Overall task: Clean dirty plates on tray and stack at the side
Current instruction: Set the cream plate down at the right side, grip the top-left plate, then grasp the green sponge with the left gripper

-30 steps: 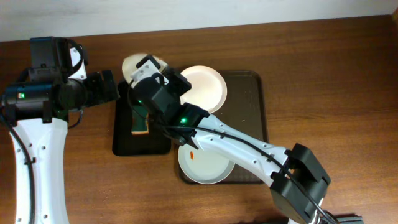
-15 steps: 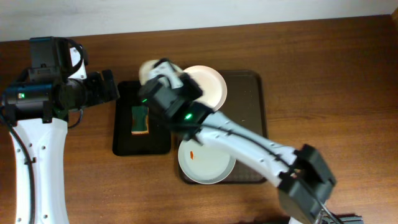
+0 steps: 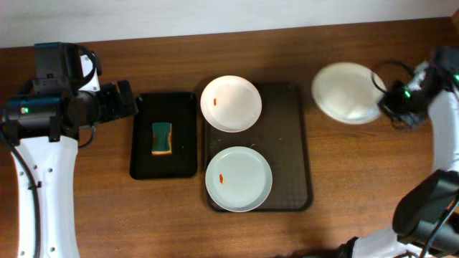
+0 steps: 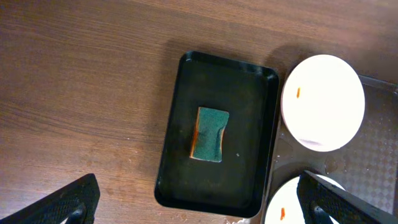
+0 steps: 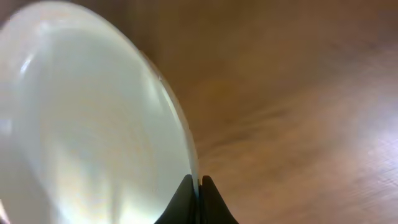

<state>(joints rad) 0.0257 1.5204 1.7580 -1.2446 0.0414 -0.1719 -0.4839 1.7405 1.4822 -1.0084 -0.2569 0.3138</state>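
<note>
Two white plates with orange-red smears lie on the dark brown tray (image 3: 292,143): one at its far left (image 3: 231,104), also in the left wrist view (image 4: 323,102), one at its near left (image 3: 239,178). My right gripper (image 3: 385,101) is shut on the rim of a third white plate (image 3: 346,92) and holds it tilted above the bare table right of the tray; the plate fills the left of the right wrist view (image 5: 93,118). My left gripper (image 4: 199,202) is open and empty, high above the black tray (image 3: 163,135).
A green and yellow sponge (image 3: 162,137) lies in the middle of the smaller black tray, left of the brown tray; it also shows in the left wrist view (image 4: 209,134). Bare wooden table (image 3: 373,172) lies right of the brown tray.
My right arm has swung from over the black tray across to the right side of the table, carrying the plate with it. The left arm has not moved.
</note>
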